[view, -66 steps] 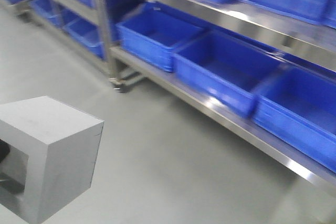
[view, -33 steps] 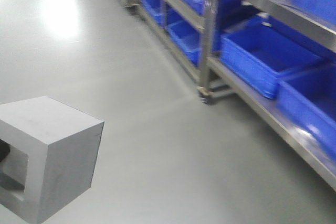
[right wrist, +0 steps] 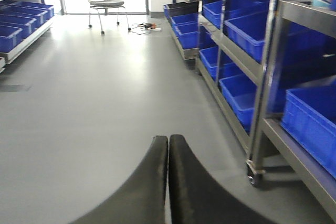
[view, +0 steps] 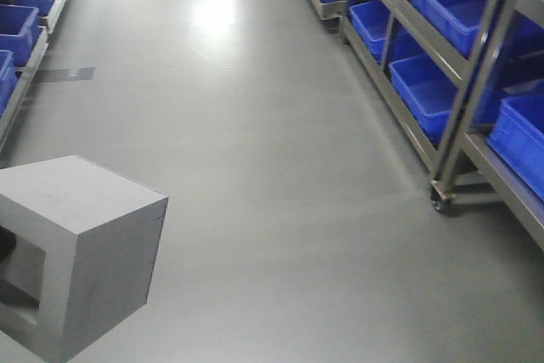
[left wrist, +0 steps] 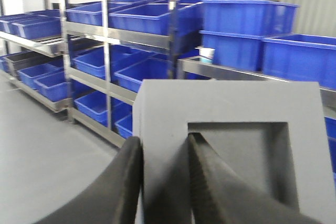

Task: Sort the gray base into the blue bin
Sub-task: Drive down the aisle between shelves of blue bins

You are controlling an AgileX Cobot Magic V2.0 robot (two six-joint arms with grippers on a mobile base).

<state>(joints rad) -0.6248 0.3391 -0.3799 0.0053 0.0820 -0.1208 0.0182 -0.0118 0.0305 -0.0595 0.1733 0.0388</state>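
**Base [left wrist: 231,145] held clear of the floor in the aisle, gripped by one wall.**
The left gripper [left wrist: 163,145] has one finger inside the square recess and the other on the outer side, clamping the wall between them. That wall is thin enough to pinch. The block is matte light gray, smooth-sided and sharp-edged. It hangs low at the left over the floor [view: 280,167], well apart from the blue bins [view: 425,91] on the racks [view: 466,116]. The right gripper [right wrist: 168,142] is closed on nothing, fingers pressed together.
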